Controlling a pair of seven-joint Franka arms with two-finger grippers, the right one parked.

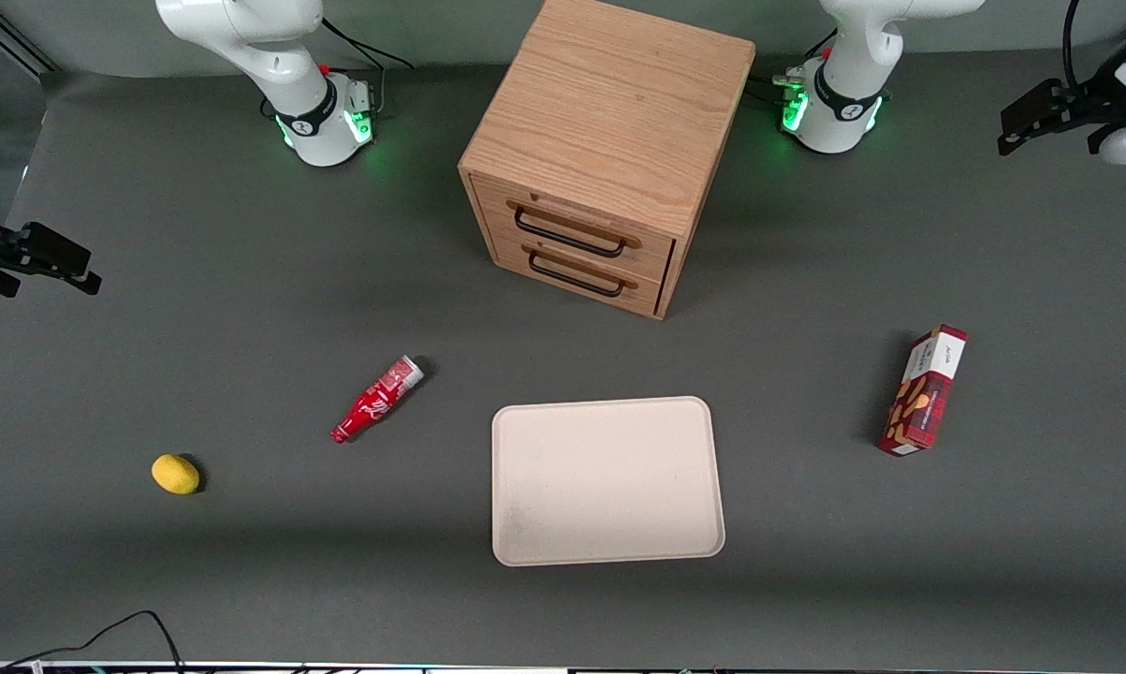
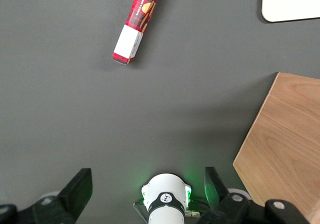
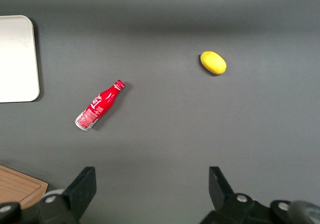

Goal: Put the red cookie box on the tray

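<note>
Dark grey tabletop [image 1: 244, 309], evenly lit

place: robot lab; evidence: grey table [image 1: 244, 562]; two arm bases [image 1: 324, 122]

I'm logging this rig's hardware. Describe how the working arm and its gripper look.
The left arm has glossy white rounded shells, with a black band near its base where green lights glow and dark cables plug in. Its gripper, raised at the working arm's end of the table, is black and angular with two flat, blocky fingers, spread open. It holds nothing.
</note>
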